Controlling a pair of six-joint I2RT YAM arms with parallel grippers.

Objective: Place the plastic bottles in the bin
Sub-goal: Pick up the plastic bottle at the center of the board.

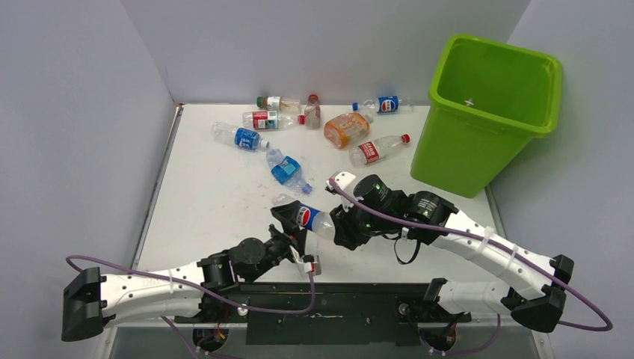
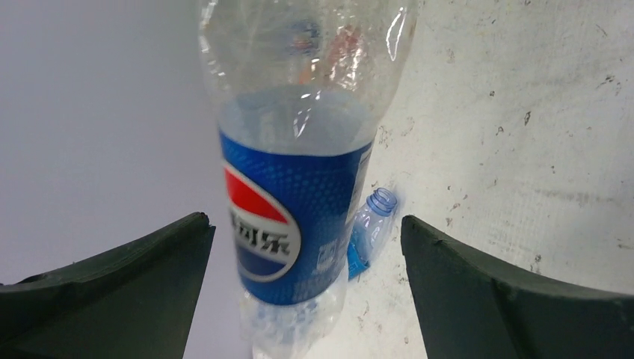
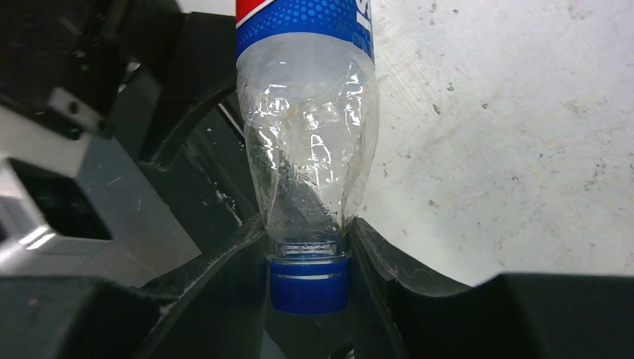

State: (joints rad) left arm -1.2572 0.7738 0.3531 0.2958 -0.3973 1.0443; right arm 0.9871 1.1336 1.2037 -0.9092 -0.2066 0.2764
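White, scuffed surface [image 1: 209,187] is enclosed by grey walls [image 1: 75,112], with the lime-green bin [image 1: 478,146] stood at its far right corner and loose plastic bottles [image 1: 377,149] scattered on their sides across the far half. One blue-labelled bottle [image 1: 310,218] is pinched at the neck, just beside its blue cap [image 3: 309,283], by the right gripper [image 3: 308,243] near the front middle. Its labelled body is flanked by the widely spread left gripper [image 2: 305,224], whose fingers stand clear of it on either side.
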